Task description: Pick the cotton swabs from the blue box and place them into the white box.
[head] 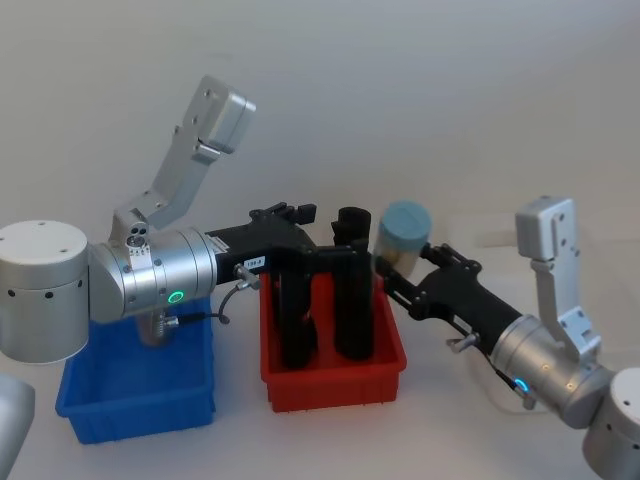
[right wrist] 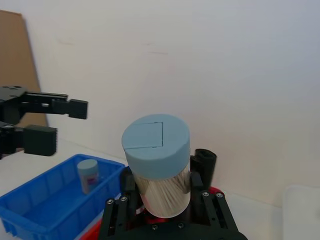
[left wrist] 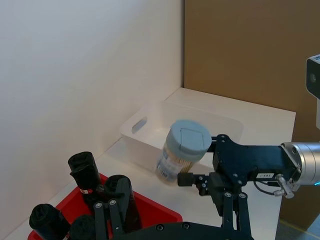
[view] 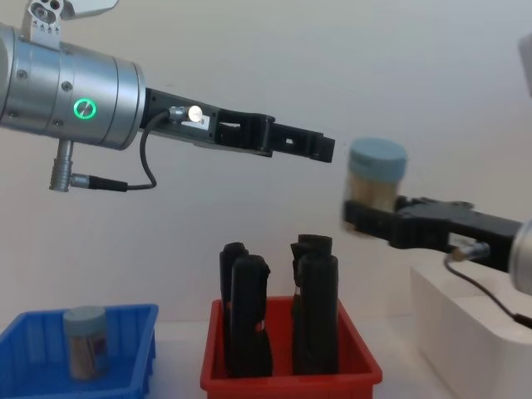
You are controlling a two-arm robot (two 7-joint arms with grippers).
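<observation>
Two clear, blue-capped cotton swabs tubs [head: 403, 232]

white table [head: 330, 445], blue box [head: 135, 412], red bin [head: 335, 386] and white box [view: 465, 332] resting on it

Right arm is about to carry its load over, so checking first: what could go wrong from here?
The right pincer grips the tub only at its base, so it might tilt or slip before reaching the white box. The left pincer hangs open close by, over the red bin; a careless swing could clip it.
</observation>
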